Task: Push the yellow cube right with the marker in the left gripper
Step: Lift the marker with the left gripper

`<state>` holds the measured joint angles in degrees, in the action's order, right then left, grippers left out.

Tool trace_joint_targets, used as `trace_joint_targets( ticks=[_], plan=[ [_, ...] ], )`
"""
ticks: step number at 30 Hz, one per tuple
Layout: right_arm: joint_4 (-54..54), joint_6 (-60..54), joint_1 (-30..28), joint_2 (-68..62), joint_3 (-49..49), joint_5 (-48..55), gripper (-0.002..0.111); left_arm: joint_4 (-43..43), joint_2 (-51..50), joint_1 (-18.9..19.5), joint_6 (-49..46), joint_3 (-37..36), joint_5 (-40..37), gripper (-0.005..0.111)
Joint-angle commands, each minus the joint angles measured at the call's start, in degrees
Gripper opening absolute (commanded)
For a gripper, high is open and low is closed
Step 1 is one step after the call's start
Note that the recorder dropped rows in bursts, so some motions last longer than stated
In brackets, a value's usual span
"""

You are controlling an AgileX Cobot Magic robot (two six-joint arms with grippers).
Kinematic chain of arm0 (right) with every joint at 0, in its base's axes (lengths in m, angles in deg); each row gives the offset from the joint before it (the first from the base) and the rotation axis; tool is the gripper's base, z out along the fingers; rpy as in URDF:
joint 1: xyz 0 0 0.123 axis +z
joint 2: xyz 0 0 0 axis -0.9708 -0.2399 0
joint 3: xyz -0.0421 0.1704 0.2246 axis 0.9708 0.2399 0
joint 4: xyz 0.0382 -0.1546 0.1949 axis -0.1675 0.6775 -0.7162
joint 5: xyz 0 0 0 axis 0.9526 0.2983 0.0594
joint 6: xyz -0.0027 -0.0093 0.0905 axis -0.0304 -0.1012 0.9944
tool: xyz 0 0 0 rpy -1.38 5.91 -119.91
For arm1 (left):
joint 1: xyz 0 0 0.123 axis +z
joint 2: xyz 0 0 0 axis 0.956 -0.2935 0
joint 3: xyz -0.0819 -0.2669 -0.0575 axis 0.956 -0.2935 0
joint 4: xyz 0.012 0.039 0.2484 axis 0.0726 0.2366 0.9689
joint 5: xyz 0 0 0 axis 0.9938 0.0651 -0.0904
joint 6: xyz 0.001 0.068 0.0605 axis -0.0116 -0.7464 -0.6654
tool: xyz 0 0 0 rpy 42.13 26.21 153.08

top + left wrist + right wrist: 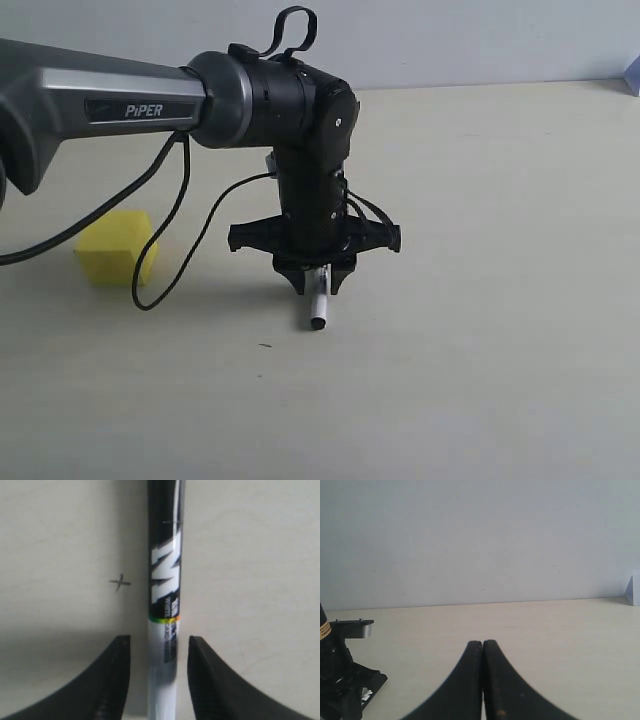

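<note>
The yellow cube (115, 248) rests on the pale table (480, 300), well to the left of my left gripper (316, 285). That gripper points down at the table. Between its fingers is the marker (319, 305), its lower end at the table surface. In the left wrist view the marker (165, 605) runs up the middle of the left gripper (157, 639), with a clear gap to each finger, so the jaws are open around it. My right gripper (482, 642) is shut on nothing; it does not show in the exterior view.
A black cable (170, 240) loops down from the left arm, close to the cube's right side. A small pen mark (120, 583) is on the table beside the marker. A pale block (632, 587) stands at the far right edge.
</note>
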<state>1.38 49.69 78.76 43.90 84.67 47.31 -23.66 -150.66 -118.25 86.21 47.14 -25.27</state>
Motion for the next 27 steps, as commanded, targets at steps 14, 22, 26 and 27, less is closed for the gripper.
trace_joint_targets(
  ticks=[14, 22, 26, 27],
  plan=[
    [0.01, -0.09, 0.05, 0.30, 0.28, -0.48, 0.000, -0.04, -0.38, 0.12, -0.21, 0.28, -0.38, 0.037],
    [0.01, -0.09, 0.05, 0.30, 0.28, -0.48, 0.000, -0.04, -0.38, 0.12, -2.38, 0.28, -0.26, 0.000],
    [0.01, -0.09, 0.05, 0.30, 0.28, -0.48, 0.000, -0.04, -0.38, 0.12, -3.30, 0.28, -0.26, 0.000],
    [0.01, -0.09, 0.05, 0.30, 0.28, -0.48, 0.000, -0.04, -0.38, 0.12, -3.95, 0.28, -0.26, 0.000]
  ],
)
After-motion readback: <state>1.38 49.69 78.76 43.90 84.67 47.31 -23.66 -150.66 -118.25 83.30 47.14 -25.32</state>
